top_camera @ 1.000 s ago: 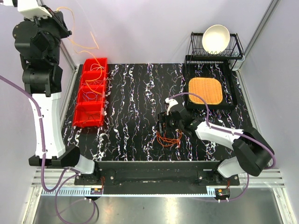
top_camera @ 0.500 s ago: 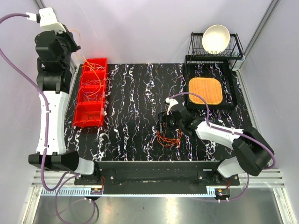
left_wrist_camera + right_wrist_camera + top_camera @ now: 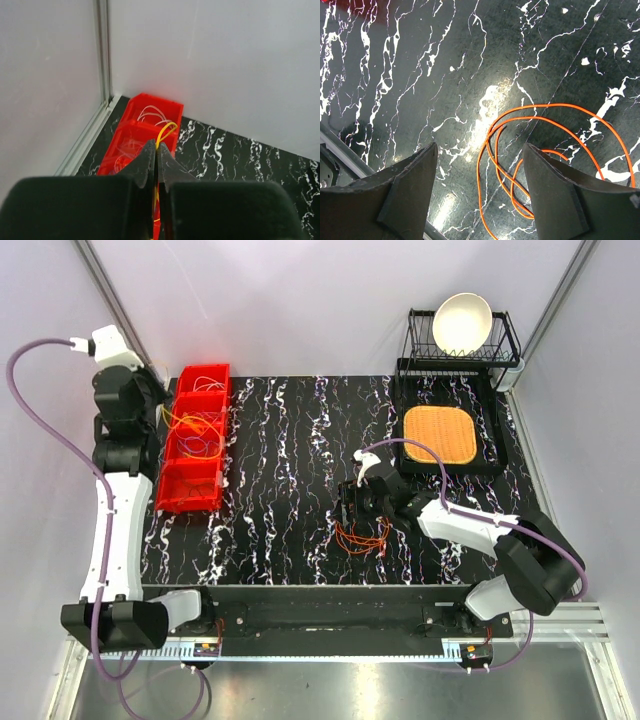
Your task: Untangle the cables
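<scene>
On the marbled tabletop (image 3: 280, 460), cables (image 3: 362, 538) lie under the right gripper (image 3: 480, 146).

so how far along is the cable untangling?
Partly done. Several cables already lie in the red bin compartments. In hand: the left gripper is shut on a yellow cable above that bin. Left: a tangle of orange loops lies on the table under the open right gripper, not yet gripped.
</scene>
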{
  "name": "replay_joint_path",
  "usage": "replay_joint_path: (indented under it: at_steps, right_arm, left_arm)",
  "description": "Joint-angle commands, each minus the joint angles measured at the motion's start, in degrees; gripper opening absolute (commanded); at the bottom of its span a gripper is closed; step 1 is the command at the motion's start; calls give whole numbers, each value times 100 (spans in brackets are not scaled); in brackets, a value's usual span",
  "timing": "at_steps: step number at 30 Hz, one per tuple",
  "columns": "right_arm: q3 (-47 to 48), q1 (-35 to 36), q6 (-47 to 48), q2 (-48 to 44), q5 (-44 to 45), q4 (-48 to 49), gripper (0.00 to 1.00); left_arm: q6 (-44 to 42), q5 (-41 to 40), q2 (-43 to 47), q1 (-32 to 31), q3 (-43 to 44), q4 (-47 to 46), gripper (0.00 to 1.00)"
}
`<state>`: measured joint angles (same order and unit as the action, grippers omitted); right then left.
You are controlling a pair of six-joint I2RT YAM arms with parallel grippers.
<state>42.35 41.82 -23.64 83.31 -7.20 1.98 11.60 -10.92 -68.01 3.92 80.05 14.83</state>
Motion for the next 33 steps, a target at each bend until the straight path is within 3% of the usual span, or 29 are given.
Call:
replay_joint_path:
  at_steps: [1, 12, 20, 29, 33]
  right_arm:
    - [107, -60, 8, 45, -150, 251, 74]
    - [98, -60, 17, 54, -150, 259, 74]
    - [107, -60, 0, 89, -150, 259, 74]
    - [89, -78, 8, 63, -159, 268, 74]
    - [89, -87, 8, 63, -168, 277, 74]
  left_arm:
    - [299, -87, 227, 257, -490, -524, 0]
    - [264, 151, -651, 583, 1, -402, 0]
    - [475, -182, -652, 583, -656, -454, 0]
    - [949, -806, -1082, 592, -702, -59, 0]
    - [976, -649, -1486, 592, -535, -42, 0]
